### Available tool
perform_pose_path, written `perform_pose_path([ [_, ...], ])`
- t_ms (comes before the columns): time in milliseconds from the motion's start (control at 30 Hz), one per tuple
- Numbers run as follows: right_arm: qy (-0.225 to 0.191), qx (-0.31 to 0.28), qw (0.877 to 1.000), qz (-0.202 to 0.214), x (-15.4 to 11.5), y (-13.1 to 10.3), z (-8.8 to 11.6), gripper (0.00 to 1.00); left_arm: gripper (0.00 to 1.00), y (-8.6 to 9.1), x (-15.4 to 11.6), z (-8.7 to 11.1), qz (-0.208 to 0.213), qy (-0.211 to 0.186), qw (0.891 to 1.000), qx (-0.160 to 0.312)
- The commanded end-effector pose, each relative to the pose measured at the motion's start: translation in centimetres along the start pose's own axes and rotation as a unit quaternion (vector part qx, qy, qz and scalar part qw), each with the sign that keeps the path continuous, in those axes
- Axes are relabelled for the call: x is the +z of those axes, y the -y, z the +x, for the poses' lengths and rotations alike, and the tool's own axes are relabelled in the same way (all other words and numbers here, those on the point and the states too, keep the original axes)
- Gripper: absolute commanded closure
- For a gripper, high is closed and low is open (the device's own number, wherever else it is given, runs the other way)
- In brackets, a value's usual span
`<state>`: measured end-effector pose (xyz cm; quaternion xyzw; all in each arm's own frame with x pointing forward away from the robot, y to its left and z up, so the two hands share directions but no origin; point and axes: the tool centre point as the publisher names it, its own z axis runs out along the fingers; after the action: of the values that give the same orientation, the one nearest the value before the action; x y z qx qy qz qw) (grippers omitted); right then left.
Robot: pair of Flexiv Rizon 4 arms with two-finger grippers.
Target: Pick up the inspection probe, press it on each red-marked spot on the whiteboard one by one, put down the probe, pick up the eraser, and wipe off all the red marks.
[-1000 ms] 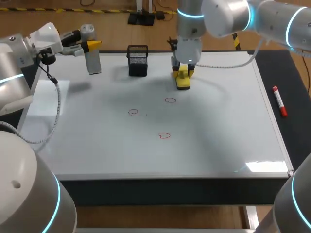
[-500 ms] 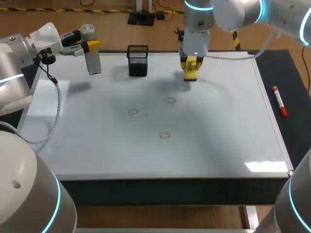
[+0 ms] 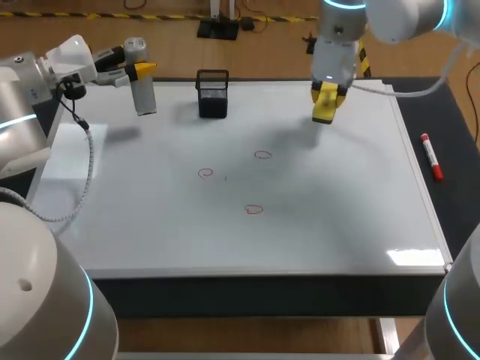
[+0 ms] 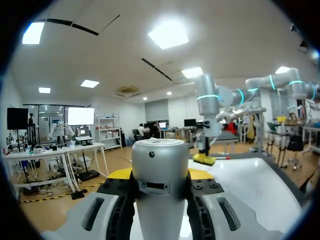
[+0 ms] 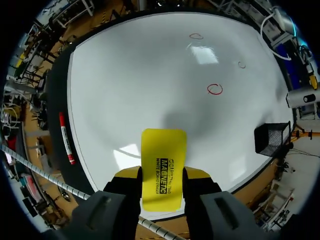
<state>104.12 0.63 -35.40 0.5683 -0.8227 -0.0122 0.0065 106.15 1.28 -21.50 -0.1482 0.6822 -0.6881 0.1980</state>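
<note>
- My right gripper is closed on the yellow eraser, one finger on each long side. The eraser is held above the whiteboard, near its far edge and right of the middle, clear of the surface.
- My left gripper is clamped on the inspection probe, a grey cylinder held upright at the board's far left corner.
- The three red marks sit near the board's middle, unwiped and well apart from the eraser.
- A black mesh basket stands at the far edge, between the probe and the eraser.
- A red marker lies on the dark mat just right of the board.
</note>
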Motion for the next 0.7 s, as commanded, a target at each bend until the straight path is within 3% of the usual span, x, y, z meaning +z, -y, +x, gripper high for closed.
perform_pose_path([
  [33, 0.01, 0.02, 1.0, -0.002, 0.0, -0.2, 2.1, 1.0, 1.0, 0.1, 0.0, 0.0, 0.0, 0.0, 1.0, 0.0],
  [400, 0.016, 0.078, 0.997, -0.024, 1.0, 0.1, 6.0, 1.0, 1.0, 0.1, 0.0, 0.0, 0.0, 0.0, 1.0, 0.0],
  [700, 0.019, 0.095, 0.995, -0.025, 1.7, -0.1, 6.4, 1.0, 1.0, 0.1, 0.0, 0.0, 0.0, 0.0, 1.0, 0.0],
])
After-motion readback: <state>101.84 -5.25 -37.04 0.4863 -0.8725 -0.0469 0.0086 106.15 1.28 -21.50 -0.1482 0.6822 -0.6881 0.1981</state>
